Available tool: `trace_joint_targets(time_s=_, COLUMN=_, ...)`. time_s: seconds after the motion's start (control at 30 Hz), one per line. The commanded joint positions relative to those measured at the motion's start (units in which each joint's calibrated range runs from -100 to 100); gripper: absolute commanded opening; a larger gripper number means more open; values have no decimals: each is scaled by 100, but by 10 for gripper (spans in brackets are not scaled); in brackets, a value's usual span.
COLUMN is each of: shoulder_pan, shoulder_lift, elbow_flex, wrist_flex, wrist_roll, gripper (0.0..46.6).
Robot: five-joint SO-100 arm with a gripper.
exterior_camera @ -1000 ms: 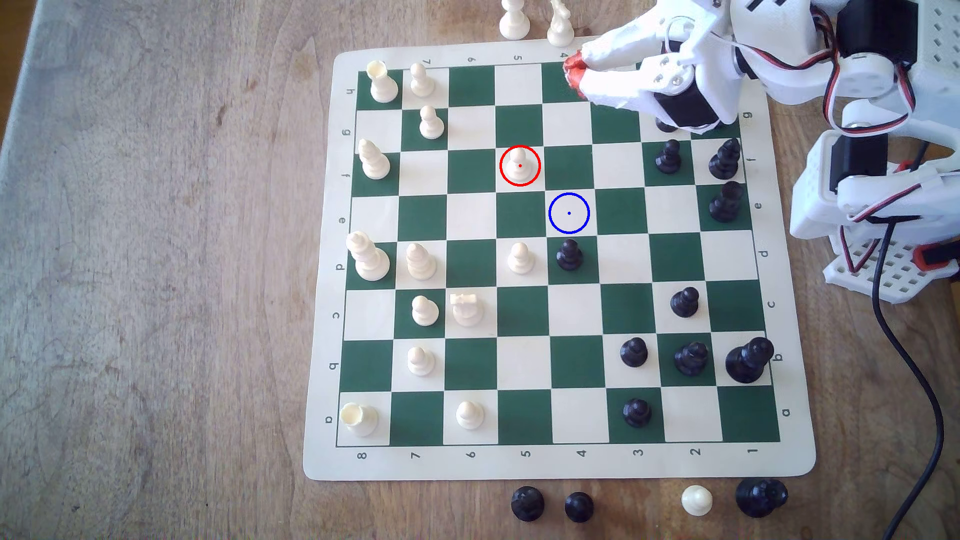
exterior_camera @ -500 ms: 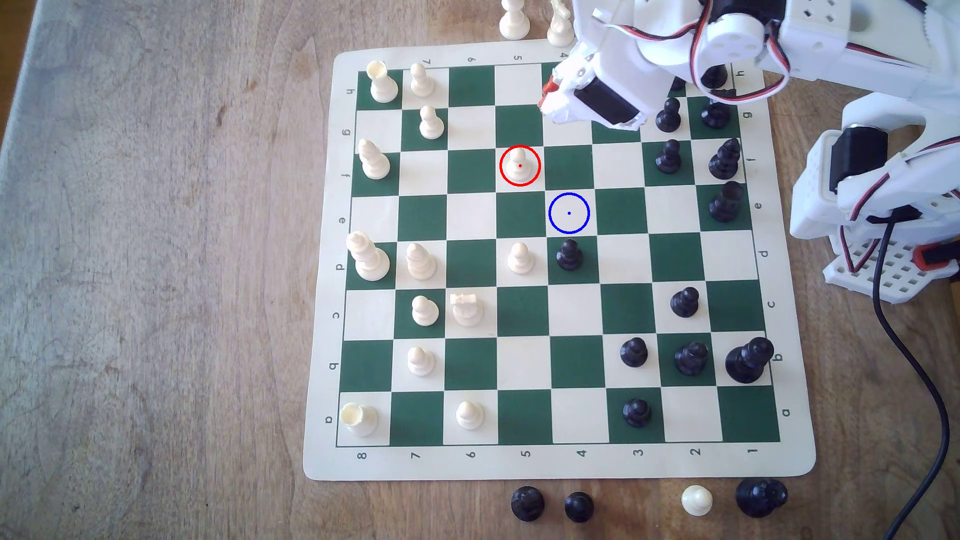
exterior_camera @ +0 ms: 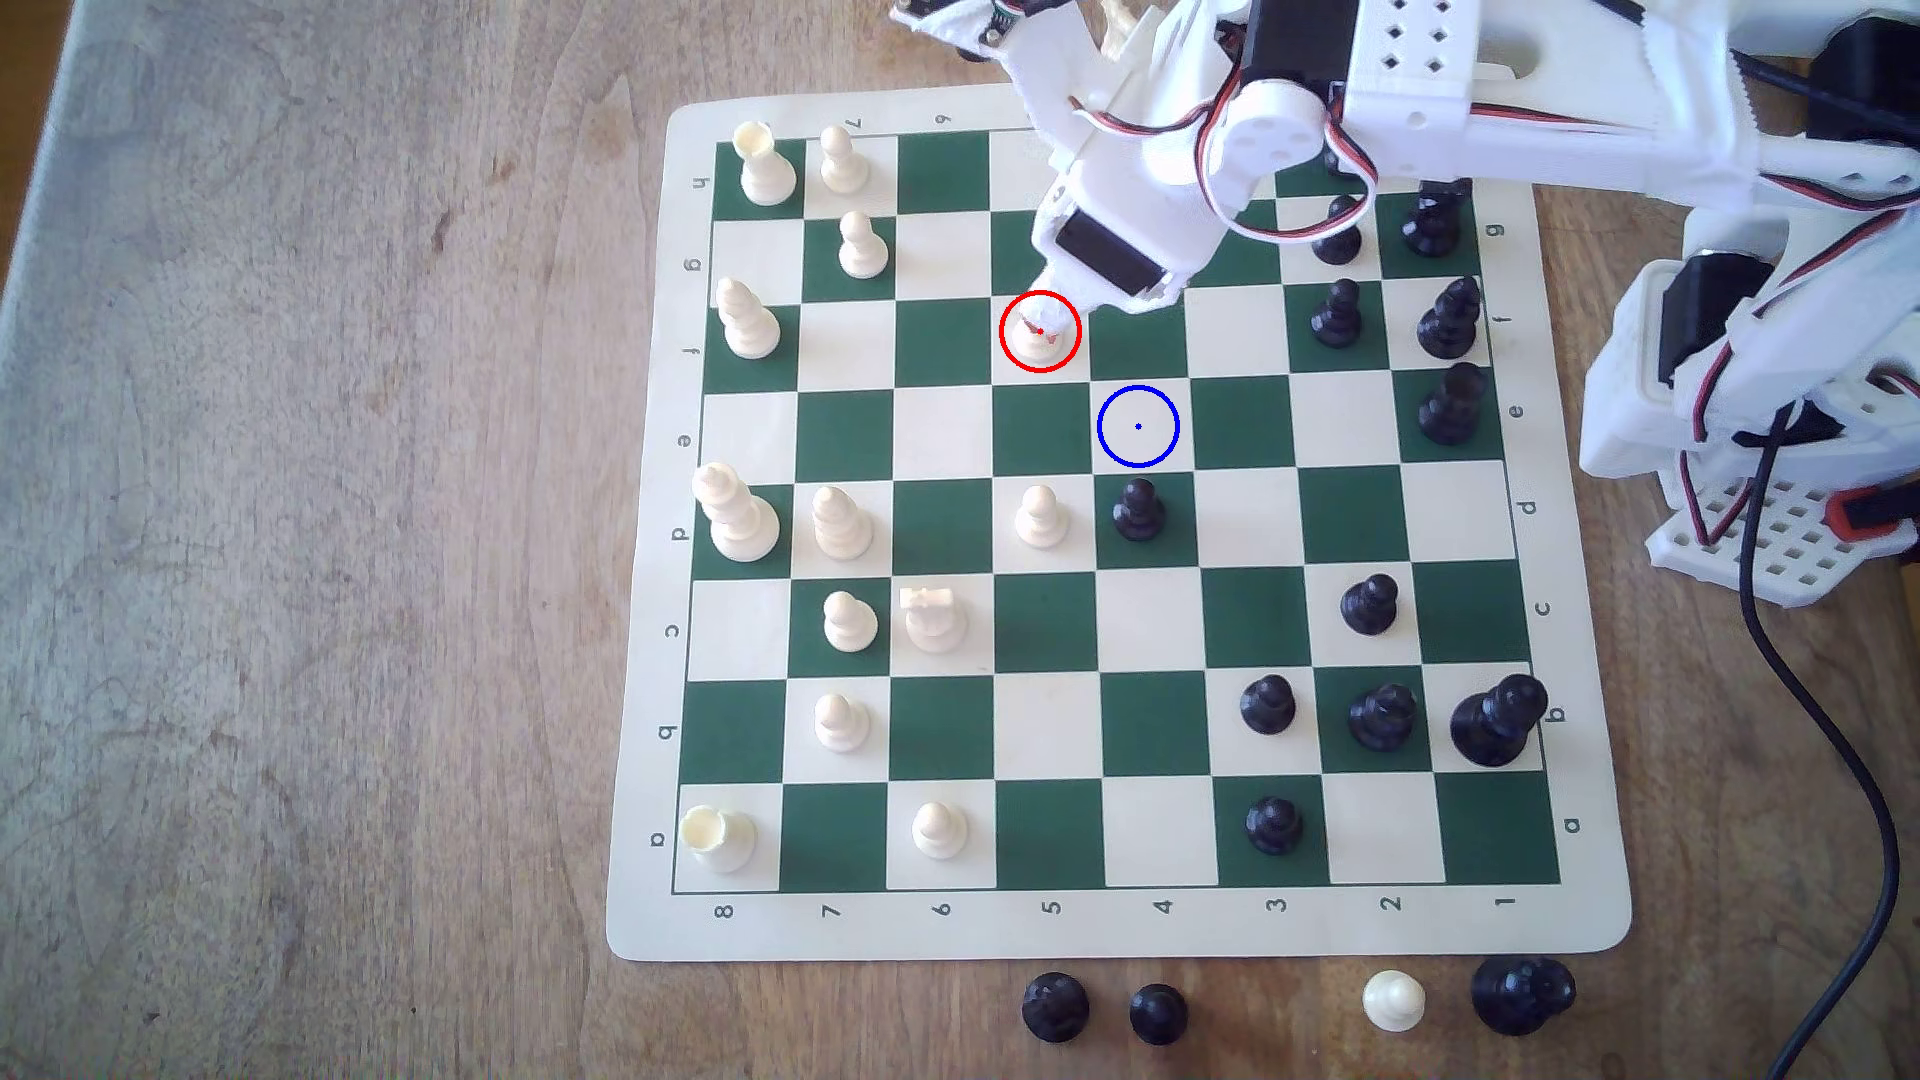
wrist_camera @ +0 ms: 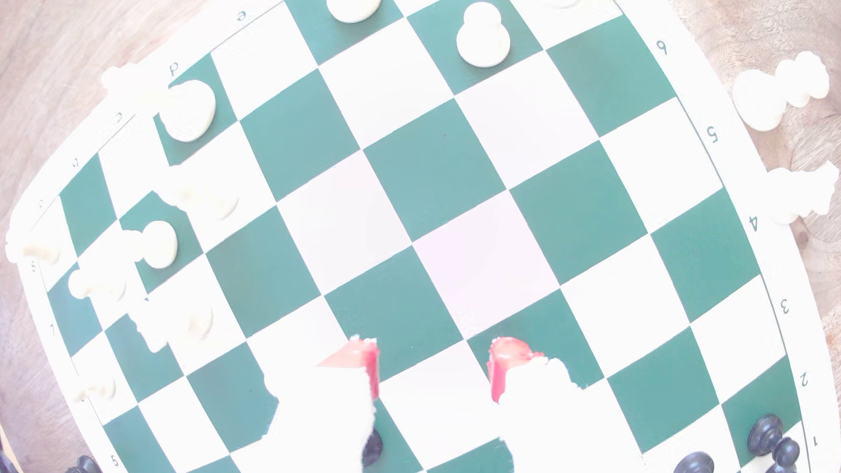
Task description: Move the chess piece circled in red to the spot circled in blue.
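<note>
Green board [exterior_camera: 1049, 623], tool [exterior_camera: 1042, 330] seemingly over pawn [exterior_camera: 1039, 351]

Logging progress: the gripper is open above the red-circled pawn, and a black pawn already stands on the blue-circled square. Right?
Not quite. In the exterior view the blue-circled square is bare; the black pawn stands one square nearer the camera. The gripper is open above the red-circled pawn.

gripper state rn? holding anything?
Gripper: open, holding nothing. In the exterior view its red tips are at the red-circled white pawn, which stands on its square; a grip on it cannot be confirmed.
</note>
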Motion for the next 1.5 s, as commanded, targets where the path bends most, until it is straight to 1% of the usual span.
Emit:
trace_joint_targets(time_s=0.0, shoulder_pan=100, shoulder_lift=174, elbow_flex=-469, wrist_flex=-186, wrist_roll=20, gripper=135)
trace_joint_targets(time_s=0.27, shoulder_pan=163, shoulder_lift=802, elbow_flex=-505, wrist_flex=-432, wrist_roll=34, gripper=133)
trace_joint_targets(time_s=0.53, shoulder_pan=280, shoulder_lift=1074, elbow_flex=-505, wrist_flex=-718, wrist_roll=54, gripper=148)
trace_joint_targets(time_s=0.63, shoulder_pan=256, shoulder_lift=1201, elbow_flex=-505, wrist_flex=-858, wrist_roll=39, gripper=138)
trace_joint_targets(time_s=1.47, shoulder_pan=139, shoulder_lift=1583, elbow_flex=-505, wrist_flex=-1259, wrist_roll=39, gripper=120)
